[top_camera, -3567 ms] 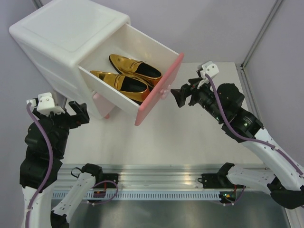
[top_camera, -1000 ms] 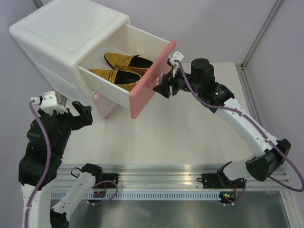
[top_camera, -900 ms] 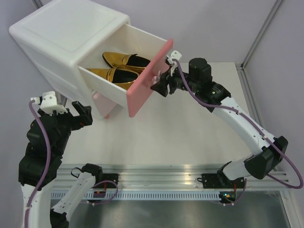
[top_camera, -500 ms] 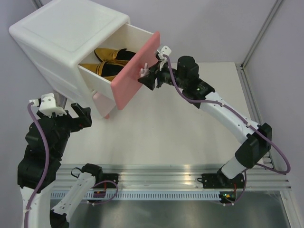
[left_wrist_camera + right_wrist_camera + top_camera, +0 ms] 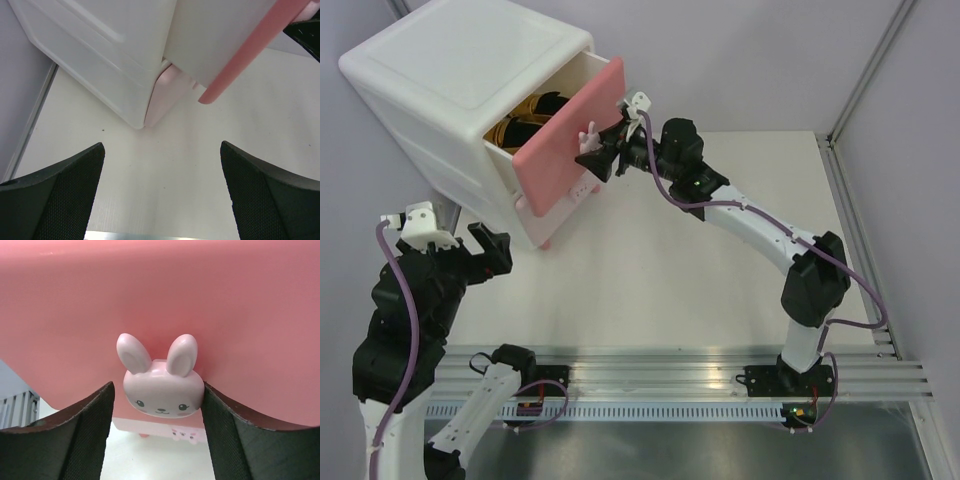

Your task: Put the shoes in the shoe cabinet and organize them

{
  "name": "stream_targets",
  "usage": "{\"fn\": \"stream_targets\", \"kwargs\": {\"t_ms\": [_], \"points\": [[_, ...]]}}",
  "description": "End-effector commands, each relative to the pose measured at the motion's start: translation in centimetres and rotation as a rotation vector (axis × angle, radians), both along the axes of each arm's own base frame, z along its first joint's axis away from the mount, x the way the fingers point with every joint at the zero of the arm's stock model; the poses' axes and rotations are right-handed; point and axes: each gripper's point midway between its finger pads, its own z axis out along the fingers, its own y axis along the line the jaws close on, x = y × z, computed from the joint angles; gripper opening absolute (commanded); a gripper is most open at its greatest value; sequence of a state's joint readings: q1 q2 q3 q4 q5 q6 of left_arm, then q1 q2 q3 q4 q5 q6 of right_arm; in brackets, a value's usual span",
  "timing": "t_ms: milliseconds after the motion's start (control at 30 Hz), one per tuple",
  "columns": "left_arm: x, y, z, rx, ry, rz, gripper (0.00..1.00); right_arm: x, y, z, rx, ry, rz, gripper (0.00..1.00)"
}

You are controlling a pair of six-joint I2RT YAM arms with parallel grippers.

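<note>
The white shoe cabinet (image 5: 470,70) stands at the far left. Its deeper pink upper drawer front (image 5: 565,145) is almost pushed in, leaving a narrow gap. Gold shoes (image 5: 515,125) show dimly through that gap. My right gripper (image 5: 600,158) is at the drawer's bunny knob (image 5: 161,385), with a finger on each side of it. The pale pink lower front (image 5: 535,208) is shut. The green shoes are out of view. My left gripper (image 5: 485,245) is open and empty, near the cabinet's front left corner (image 5: 142,120).
The white table top (image 5: 720,270) extends in front of and to the right of the cabinet. A metal rail (image 5: 670,375) runs along the near edge. A grey wall stands behind, with a corner post (image 5: 865,70) at the back right.
My right gripper has pushed the upper drawer from wide open to nearly shut, moving left and back. The gold shoes have slid partly out of sight. The left arm has barely moved.
</note>
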State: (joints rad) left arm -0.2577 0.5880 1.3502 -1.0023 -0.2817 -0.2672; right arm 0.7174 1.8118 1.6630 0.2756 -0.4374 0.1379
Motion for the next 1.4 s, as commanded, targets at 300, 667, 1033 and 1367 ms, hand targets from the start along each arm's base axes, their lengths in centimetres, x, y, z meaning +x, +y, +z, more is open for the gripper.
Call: {"fn": "stream_targets", "kwargs": {"t_ms": [300,667,1033,1367], "points": [[-2.1,-0.6,0.2,-0.061,0.02,-0.04,1.0,0.6,5.0,1.6,0.141,-0.063,0.101,0.8],[-2.9,-0.7,-0.2,-0.065,0.027,-0.056,1.0,3.1,7.3,-0.3,0.157,-0.021,0.092,0.84],[-3.4,-0.6,-0.3,-0.062,0.033,-0.056,1.0,3.8,8.1,-1.4,0.173,0.01,0.084,0.85],[-3.5,0.0,0.1,-0.037,0.015,-0.04,1.0,1.6,2.6,1.0,0.087,0.009,-0.066,0.9]]}}
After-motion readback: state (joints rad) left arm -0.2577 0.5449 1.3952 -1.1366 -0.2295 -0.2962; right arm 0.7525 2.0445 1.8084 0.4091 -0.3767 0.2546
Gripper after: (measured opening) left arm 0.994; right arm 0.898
